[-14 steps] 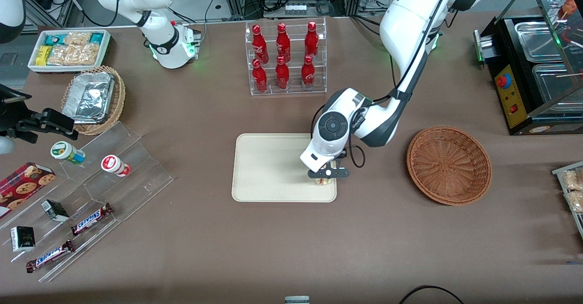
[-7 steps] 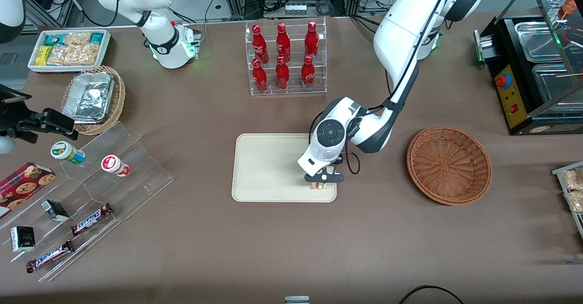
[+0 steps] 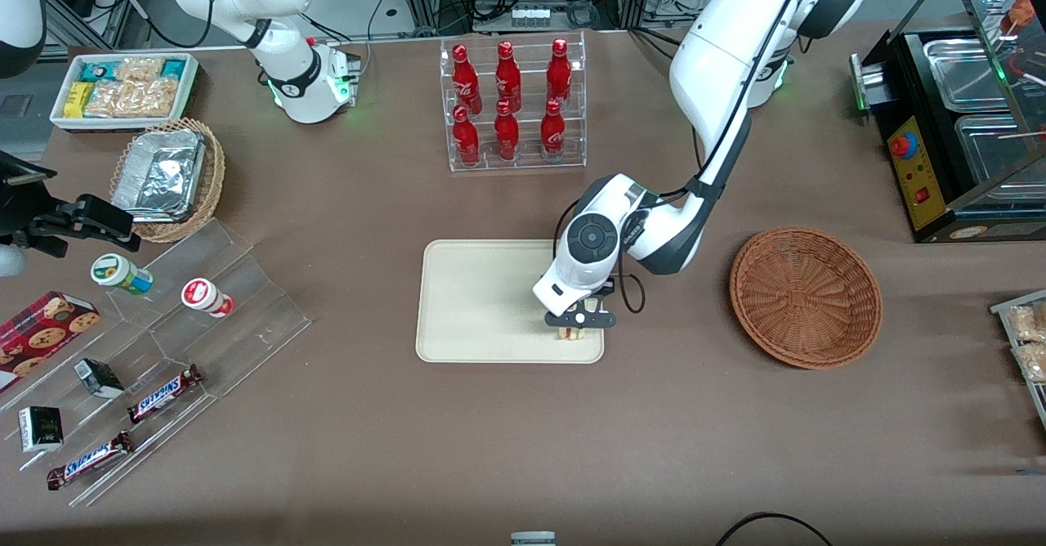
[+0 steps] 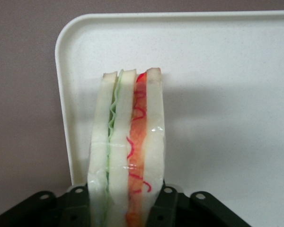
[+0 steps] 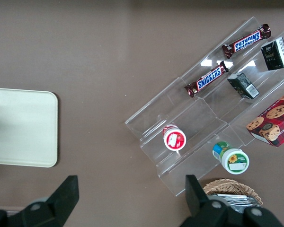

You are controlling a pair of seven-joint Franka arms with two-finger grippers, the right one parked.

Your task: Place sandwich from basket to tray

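The sandwich [image 4: 130, 151] is a wedge of pale bread with green and red filling layers, held upright between my gripper's two black fingers [image 4: 166, 208]. In the front view my gripper [image 3: 574, 327] is low over the cream tray [image 3: 482, 301], at the corner nearest the camera and nearest the basket, and only a bit of the sandwich [image 3: 572, 333] shows under it. The tray [image 4: 227, 71] lies right under the sandwich in the left wrist view. The reddish-brown wicker basket [image 3: 805, 296] is empty and sits beside the tray toward the working arm's end.
A clear rack of red bottles [image 3: 511, 105] stands farther from the camera than the tray. Toward the parked arm's end are a tan basket of foil containers [image 3: 167, 176], a white snack bin [image 3: 122, 88] and clear shelves of snacks [image 3: 155, 366]. A black appliance [image 3: 956, 129] stands past the basket.
My gripper has come lower over the tray with the sandwich. In the last half second it has barely moved.
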